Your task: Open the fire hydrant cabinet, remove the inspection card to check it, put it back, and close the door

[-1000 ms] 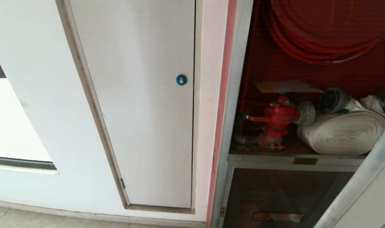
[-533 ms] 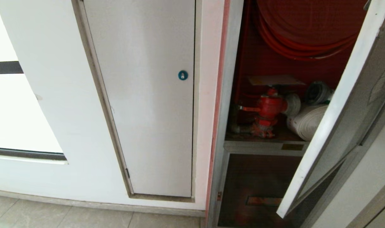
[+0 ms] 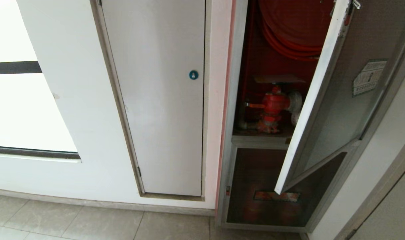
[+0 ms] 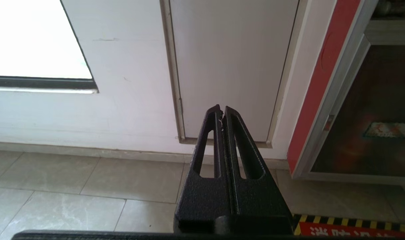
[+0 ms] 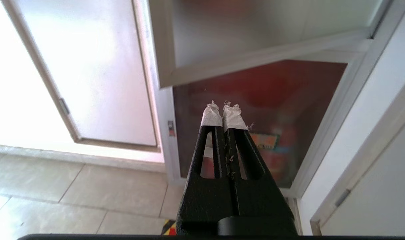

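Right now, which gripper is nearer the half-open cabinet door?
Right. The right gripper, shut and empty, points at the lower dark panel just below the door. The left gripper, also shut, faces the plain white door off to the side.

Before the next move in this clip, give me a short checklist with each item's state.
1. Door fully closed: not ok, it stands ajar.
2. Card back inside cabinet: cannot tell; a flat sheet lies above the red valve, unreadable.
3. Left gripper empty: ok, shut on nothing.
4. Right gripper empty: ok, shut on nothing.
5. A gripper touching the door: not ok, both hang clear.
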Robot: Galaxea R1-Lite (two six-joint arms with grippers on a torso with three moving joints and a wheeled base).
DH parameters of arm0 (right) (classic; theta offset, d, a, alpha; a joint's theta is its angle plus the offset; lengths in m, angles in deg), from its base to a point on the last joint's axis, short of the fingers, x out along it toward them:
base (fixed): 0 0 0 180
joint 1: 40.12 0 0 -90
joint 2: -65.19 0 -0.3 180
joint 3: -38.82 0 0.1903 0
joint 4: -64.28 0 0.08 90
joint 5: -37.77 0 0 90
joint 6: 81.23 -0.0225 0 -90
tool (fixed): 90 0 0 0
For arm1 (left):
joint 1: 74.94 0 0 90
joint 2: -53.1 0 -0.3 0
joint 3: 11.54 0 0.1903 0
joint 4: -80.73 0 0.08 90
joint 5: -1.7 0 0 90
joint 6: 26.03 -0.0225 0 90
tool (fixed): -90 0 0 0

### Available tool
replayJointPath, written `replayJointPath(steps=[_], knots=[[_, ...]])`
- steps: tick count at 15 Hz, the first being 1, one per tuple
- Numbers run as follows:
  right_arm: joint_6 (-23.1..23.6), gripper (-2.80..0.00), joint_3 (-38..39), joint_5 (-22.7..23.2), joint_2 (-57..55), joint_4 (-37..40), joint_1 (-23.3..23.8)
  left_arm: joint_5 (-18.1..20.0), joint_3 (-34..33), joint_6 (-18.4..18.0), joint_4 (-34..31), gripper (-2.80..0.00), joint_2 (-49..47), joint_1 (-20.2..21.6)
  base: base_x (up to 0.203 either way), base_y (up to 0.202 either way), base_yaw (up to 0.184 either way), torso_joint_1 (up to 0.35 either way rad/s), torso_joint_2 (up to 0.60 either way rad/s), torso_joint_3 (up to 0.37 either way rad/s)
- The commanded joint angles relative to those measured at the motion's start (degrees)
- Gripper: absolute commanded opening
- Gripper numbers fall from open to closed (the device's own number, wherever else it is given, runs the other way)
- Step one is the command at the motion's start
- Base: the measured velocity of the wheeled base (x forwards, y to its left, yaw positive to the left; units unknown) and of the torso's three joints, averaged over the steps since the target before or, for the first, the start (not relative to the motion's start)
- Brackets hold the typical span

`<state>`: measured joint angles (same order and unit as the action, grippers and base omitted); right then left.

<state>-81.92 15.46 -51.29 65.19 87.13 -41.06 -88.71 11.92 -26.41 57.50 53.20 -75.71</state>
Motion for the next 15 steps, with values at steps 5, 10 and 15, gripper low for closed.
replayJointPath(steps=[5,10,15], knots=[[-0.01,-2.80,0.09,0.03,-0.09,-0.02,-0.03,-0.20,-0.01,0.20,0.04,-2.80,-0.10,-0.02,-0.133,0.000,0.000,0.003,0.00,-0.001],[-0.01,-2.80,0.09,0.03,-0.09,-0.02,-0.03,-0.20,-0.01,0.23,-0.05,-2.80,-0.10,-0.02,0.000,0.000,0.000,0.006,0.00,-0.002],[-0.01,-2.80,0.09,0.03,-0.09,-0.02,-0.03,-0.20,-0.01,0.28,0.04,-2.80,-0.10,-0.02,0.000,0.000,0.000,0.000,0.00,0.000]])
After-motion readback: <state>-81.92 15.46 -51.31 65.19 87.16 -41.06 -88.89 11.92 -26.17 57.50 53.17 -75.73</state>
